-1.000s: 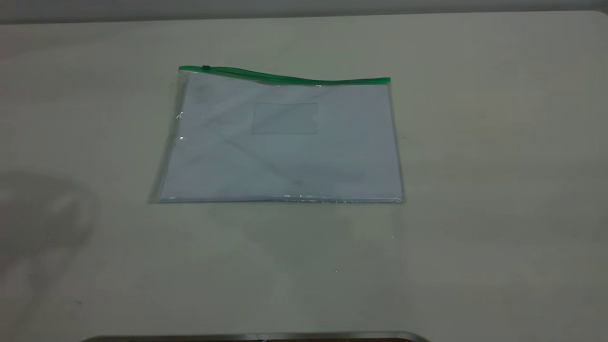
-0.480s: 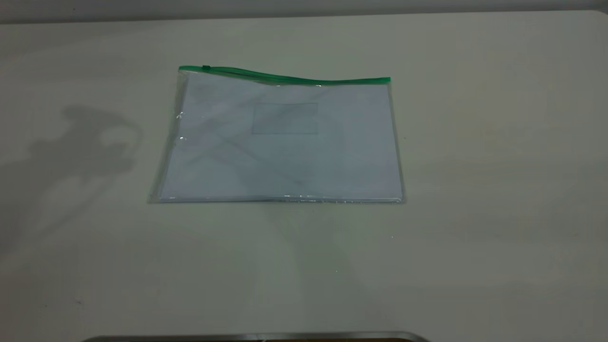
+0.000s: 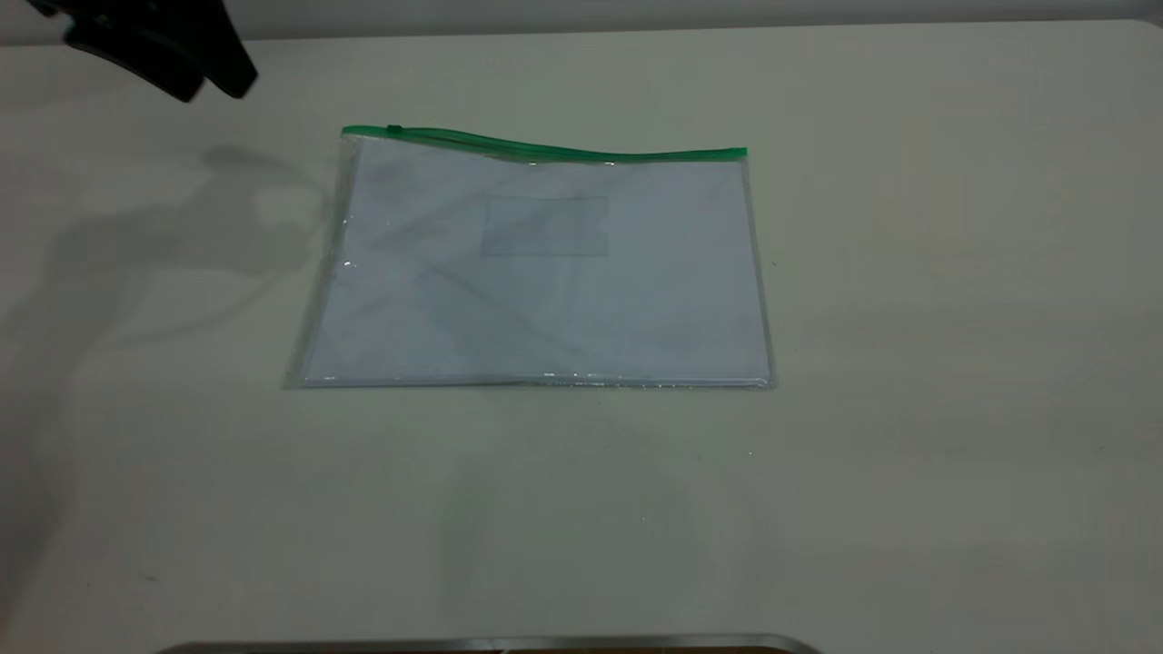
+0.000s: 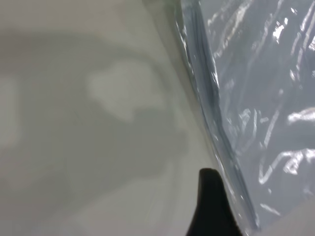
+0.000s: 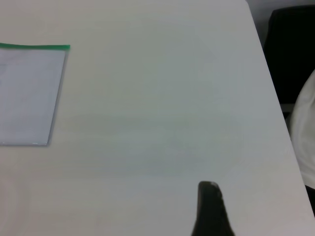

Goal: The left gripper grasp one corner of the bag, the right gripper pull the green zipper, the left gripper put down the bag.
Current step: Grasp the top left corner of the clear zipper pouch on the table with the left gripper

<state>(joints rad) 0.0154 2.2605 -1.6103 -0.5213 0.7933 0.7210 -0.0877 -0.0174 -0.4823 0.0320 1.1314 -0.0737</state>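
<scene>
Overhead, your left gripper [image 3: 195, 77] hangs beyond the bag [image 3: 536, 300]; jaws open. Only your wrist view shows the right gripper [image 5: 210, 209], likewise open.

Left hand [image 3: 154, 41] black, tapered fingers [image 4: 211, 206]

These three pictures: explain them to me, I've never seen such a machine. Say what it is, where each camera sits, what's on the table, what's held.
It is a two-armed robot at a table. The wide picture comes from a camera looking down on the table from the robot's own side; the other two come from cameras on each wrist. A clear plastic bag with a green zipper lies flat on the table. The left end effector hangs above the table near the bag's corner. The right end effector shows only a finger, far from the bag. Nothing is held.
</scene>
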